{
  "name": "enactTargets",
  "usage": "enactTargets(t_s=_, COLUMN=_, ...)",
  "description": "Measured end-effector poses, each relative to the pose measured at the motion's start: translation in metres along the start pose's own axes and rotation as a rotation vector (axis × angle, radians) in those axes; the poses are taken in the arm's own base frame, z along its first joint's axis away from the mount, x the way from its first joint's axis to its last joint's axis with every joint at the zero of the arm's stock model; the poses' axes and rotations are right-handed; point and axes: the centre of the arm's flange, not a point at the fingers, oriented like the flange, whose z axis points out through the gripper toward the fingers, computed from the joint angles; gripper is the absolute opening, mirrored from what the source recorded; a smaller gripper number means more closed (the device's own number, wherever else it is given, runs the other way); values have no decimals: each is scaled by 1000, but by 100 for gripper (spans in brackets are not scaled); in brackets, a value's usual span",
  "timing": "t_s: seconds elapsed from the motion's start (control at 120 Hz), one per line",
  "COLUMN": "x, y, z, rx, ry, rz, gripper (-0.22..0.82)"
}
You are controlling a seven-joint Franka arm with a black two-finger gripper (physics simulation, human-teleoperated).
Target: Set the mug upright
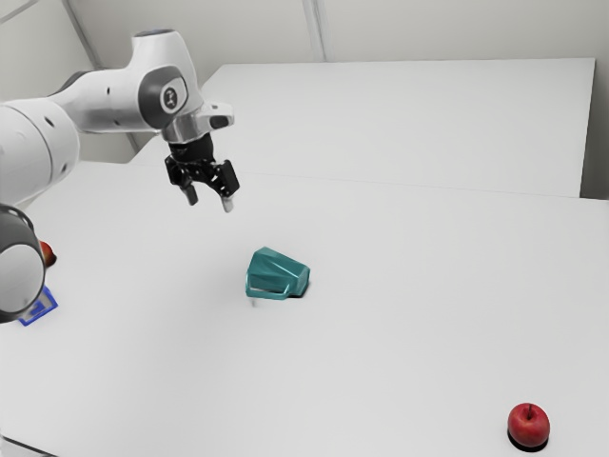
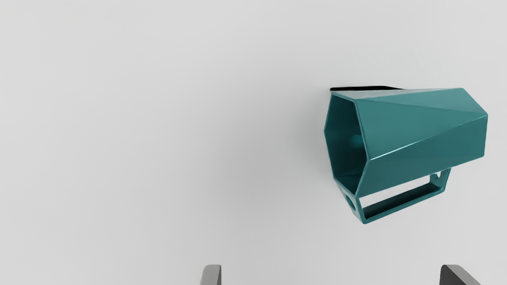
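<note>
My gripper (image 1: 209, 202) hangs in the air above the table, off toward the exterior view's upper left from the mug. A teal faceted mug (image 1: 277, 273) lies on its side on the white table. In the wrist view the mug (image 2: 420, 130) shows its dark hollow mouth, with its handle on the side nearer my fingers. The gripper (image 2: 330, 275) is open, its two fingertips wide apart with nothing between them, and the mug is not touched.
On the white table (image 1: 400, 371) a red apple (image 1: 528, 425) sits at the exterior view's lower right. At the exterior view's left, a blue-edged block (image 1: 38, 307) and a reddish round object (image 1: 48, 253) are partly hidden by the arm.
</note>
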Motion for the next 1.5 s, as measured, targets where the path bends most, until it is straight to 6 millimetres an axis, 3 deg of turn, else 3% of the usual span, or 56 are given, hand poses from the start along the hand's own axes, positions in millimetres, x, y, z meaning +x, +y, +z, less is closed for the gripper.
enactTargets(t_s=0.258, x=-11, y=-25, z=47, rx=-125, ry=49, rz=-41, gripper=60)
enactTargets(t_s=0.592, x=-23, y=-30, z=94, rx=-292, ry=89, rz=-48, gripper=60)
enactTargets(t_s=1.075, x=-31, y=-31, z=113, rx=-510, ry=190, rz=-42, gripper=60)
enactTargets(t_s=1.5, x=-27, y=-29, z=147, rx=-623, ry=230, rz=-42, gripper=60)
